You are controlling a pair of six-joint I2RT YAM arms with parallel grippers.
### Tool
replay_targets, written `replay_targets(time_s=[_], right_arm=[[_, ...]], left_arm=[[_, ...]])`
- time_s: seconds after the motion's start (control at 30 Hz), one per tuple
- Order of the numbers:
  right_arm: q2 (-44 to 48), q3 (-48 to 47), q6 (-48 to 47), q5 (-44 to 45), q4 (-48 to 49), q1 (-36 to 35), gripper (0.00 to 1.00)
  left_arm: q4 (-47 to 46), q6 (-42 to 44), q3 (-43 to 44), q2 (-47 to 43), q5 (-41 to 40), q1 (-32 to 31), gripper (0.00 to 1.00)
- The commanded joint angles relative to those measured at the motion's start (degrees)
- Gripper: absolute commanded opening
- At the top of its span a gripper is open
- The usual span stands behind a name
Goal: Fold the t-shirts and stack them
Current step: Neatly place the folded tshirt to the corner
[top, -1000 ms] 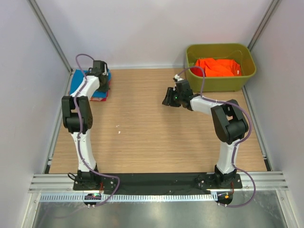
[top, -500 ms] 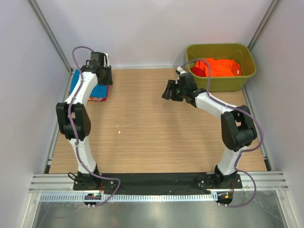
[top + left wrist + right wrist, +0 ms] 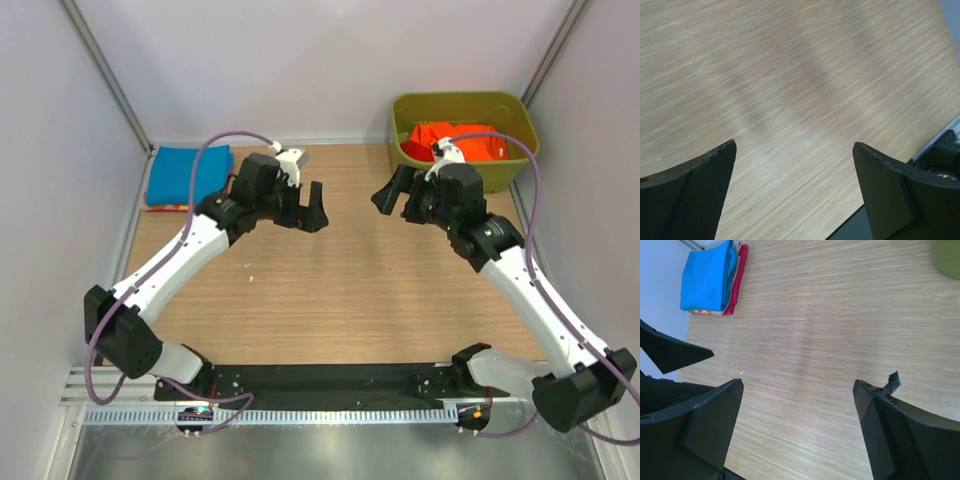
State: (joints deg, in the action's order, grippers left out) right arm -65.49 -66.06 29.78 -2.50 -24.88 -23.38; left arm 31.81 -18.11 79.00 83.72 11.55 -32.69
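At the far left of the counter (image 3: 330,300) lies the stack: a folded blue t-shirt (image 3: 186,176) on top, with a red one (image 3: 738,280) showing at its edge beneath. The left hand (image 3: 794,146) hovers over bare wood near the middle, its fingers spread wide with nothing between them. The right hand (image 3: 798,384), right of centre and near the olive bin (image 3: 462,98), is likewise wide open and empty. In that bin, at the far right, sits a crumpled orange t-shirt (image 3: 465,140).

The step now looks to be fetching it. To do that well, the right hand should drop in over the rim and pinch a single edge, a shoulder or hem rather than a bunch. It should then lift until the cloth clears the wall and lay it on the bare middle. There the left hand can take the other corner and pull it flat for folding.
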Motion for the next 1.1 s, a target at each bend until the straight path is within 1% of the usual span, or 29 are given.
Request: replay_targets(time_s=[0.0,0.03,0.1,0.23,0.37,0.67,1.07], right_arm=[[3.08,0.32,2.47,4.79,-9.37,0.17,1.00],[3.61,0.32,2.48,4.18,-10.18,0.17,1.00],[5.28,0.67,2.39,3.47,-11.41,0.17,1.00],[9.15,3.22,2.39,3.29,-10.89,0.17,1.00],[12.23,5.76,2.39,3.21,-9.48,0.08,1.00],[13.64,4.89,1.07,3.38,-11.24,0.17,1.00],[15.22,5.86,1.33,4.26,-12.03,0.09,1.00]], left_arm=[[-10.27,-6.22,-4.46,-6.71,4.60,-0.53,1.00],[-12.19,-6.93,-5.34,-7.86,5.14,-0.54,1.00],[-13.00,-7.55,-7.63,-10.84,5.58,-0.54,1.00],[-12.57,-7.64,-10.35,-14.45,3.48,-0.54,1.00],[-12.48,-8.78,-11.68,-16.83,3.48,-0.54,1.00],[-10.63,-9.22,-13.35,-18.86,3.48,-0.54,1.00],[-10.81,-9.84,-14.75,-21.06,4.18,-0.54,1.00]])
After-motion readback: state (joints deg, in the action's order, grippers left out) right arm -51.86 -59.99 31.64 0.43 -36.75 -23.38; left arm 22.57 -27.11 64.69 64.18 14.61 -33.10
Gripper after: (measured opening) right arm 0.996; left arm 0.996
